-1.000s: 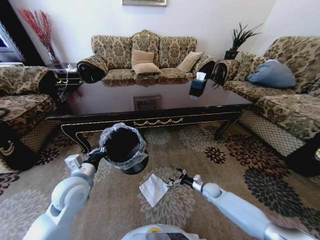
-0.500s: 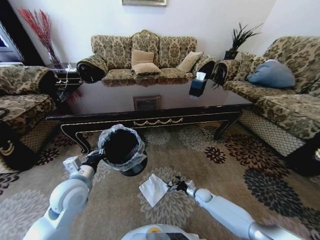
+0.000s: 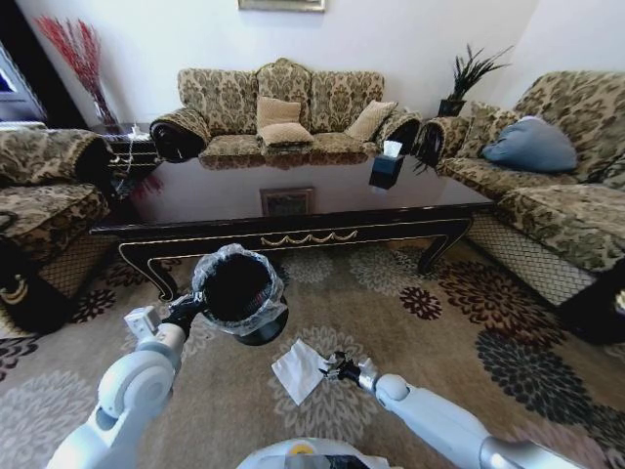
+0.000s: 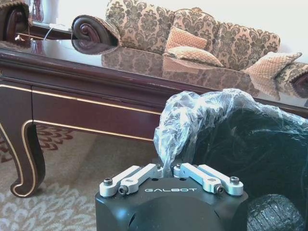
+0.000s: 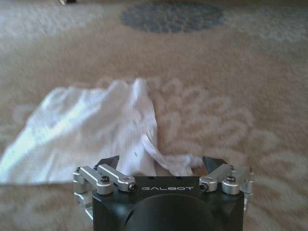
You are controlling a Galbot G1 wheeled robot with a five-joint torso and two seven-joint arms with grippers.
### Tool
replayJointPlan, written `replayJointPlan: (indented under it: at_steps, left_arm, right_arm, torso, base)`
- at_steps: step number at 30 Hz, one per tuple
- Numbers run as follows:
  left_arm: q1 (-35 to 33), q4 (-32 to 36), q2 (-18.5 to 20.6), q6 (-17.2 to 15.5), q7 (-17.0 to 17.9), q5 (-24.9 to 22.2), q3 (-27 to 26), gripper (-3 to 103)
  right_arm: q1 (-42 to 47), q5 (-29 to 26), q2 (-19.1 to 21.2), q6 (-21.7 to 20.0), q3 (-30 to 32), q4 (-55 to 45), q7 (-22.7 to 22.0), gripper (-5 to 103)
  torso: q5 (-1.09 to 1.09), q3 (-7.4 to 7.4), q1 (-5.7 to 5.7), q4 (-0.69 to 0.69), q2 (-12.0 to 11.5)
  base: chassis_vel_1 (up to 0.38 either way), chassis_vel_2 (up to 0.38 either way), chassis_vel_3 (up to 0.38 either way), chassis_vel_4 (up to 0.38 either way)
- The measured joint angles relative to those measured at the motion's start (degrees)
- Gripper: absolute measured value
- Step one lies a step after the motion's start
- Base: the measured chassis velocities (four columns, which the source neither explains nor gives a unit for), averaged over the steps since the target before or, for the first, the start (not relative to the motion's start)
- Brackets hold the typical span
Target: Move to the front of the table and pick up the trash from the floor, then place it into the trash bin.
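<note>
The right gripper [image 3: 337,368] is low over the carpet [image 3: 439,322], in front of the table [image 3: 293,234], with its jaws wide around the near corner of the white paper [image 5: 86,125]. The sheet spreads away from the gripper toward the robot's left, so this arm is clearly the nearer one. The left gripper [image 4: 172,169] is closed on the plastic liner at the rim of the trash bin [image 3: 237,286], holding it just beside the paper.

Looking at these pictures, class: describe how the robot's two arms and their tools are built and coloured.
Both arms are smooth, rounded pale grey-white shells with ball-like joints. Each tool, left tool and right tool, has a black block body lettered GALBOT in white, with silver metal finger linkages fixed by dark screws.
</note>
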State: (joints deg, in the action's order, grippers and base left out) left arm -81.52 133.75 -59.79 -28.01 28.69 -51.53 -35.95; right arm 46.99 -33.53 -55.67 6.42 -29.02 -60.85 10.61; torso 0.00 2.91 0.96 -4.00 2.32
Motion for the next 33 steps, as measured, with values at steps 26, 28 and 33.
replayJointPlan:
  at_steps: [26, 28, 33]
  left_arm:
    - [0.3, -0.9, -0.3, 0.7, 0.0, 1.1, 1.1, 3]
    - [0.5, -1.3, -0.4, 0.8, -0.1, 1.3, 1.5, 3]
    - [1.3, -2.3, -0.6, 1.0, -0.2, 1.6, 2.5, 3]
  right_arm:
    - [-0.1, 0.8, -0.1, 2.4, 0.0, -0.6, 0.0, 8]
    - [0.0, 0.3, 0.3, 3.8, 0.5, -1.6, 0.5, 1]
    - [0.0, -1.3, 1.9, 7.2, 2.5, -4.8, 4.1, 0]
  torso:
    - [0.0, 0.0, 0.0, 0.0, 0.0]
    - [0.0, 0.0, 0.0, 0.0, 0.0]
    - [0.0, 0.0, 0.0, 0.01, 0.0]
  base:
    - [0.0, 0.0, 0.0, 0.0]
    - [0.0, 0.0, 0.0, 0.0]
    - [0.0, 0.0, 0.0, 0.0]
